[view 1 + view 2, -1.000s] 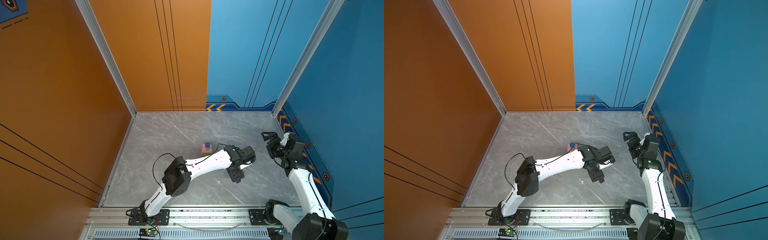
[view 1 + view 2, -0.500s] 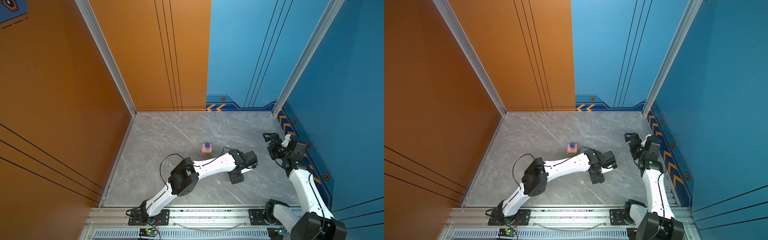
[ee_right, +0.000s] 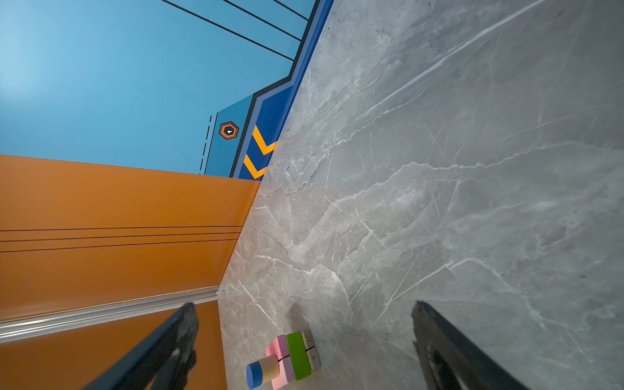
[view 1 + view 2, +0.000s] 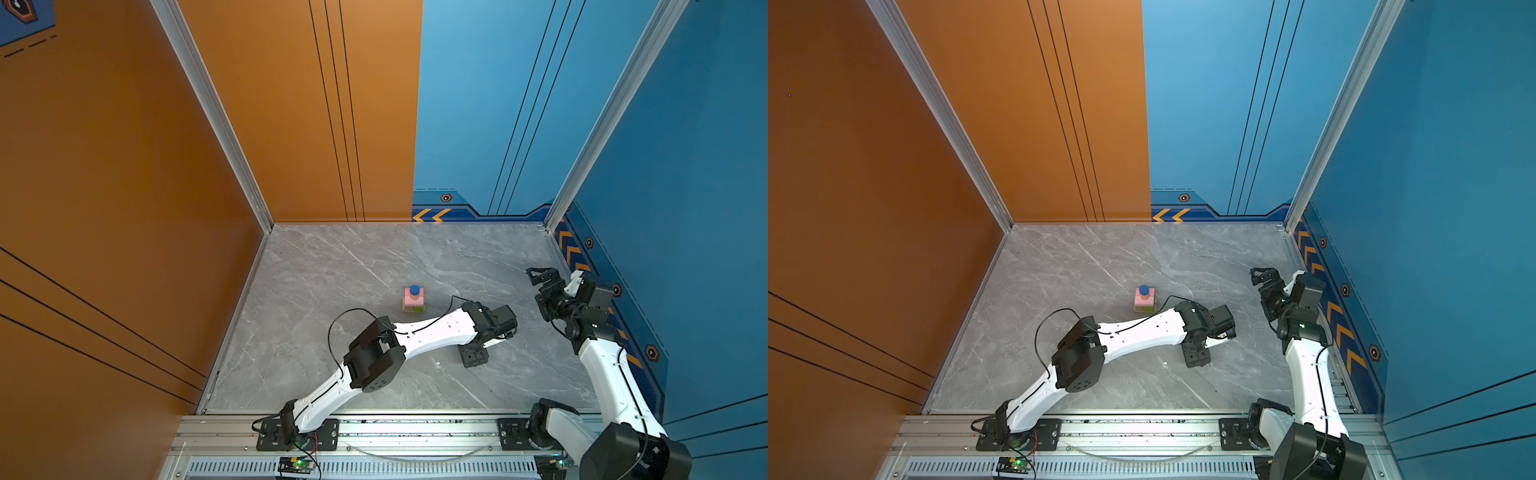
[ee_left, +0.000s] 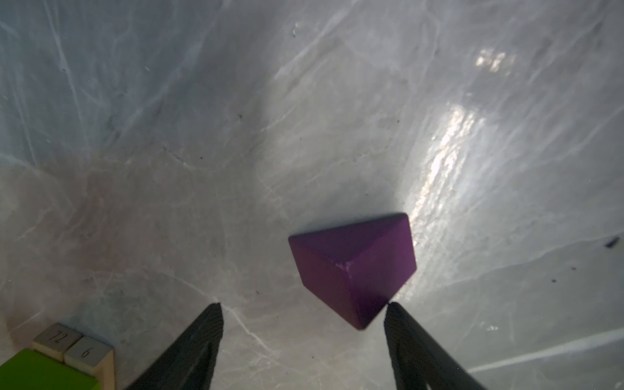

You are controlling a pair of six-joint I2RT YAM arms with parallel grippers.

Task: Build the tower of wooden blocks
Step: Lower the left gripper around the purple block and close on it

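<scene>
The wood block tower [image 4: 414, 300] sits on the counter [image 4: 332, 270], blue cylinder [image 4: 414, 289] on top. Left fingers [image 5: 199, 344] are spread apart, purple peaked block [image 5: 353, 270] lying loose just off their tips. Right fingers [image 3: 439, 341] gape wide, holding nothing.

Grey marble-look bench [image 4: 374, 257], veined in white, walled on three sides. At 9 o'clock an orange wall [image 4: 104, 187] crossed by thin black lines. At 12 o'clock a split back wall: orange panel [image 4: 299, 104] toward 11, light blue panel [image 4: 478, 104] toward 1. At 3 o'clock a deeper blue wall [image 4: 685, 166]. Silver corner posts [image 4: 219, 124] at 10 and 2. Dark blue skirting with orange chevrons [image 4: 432, 215] along the foot of the blue walls. Silver rail [image 4: 415, 432] at 6 o'clock. Bright glare [image 5: 445, 162] on the bench in the left wrist view.
</scene>
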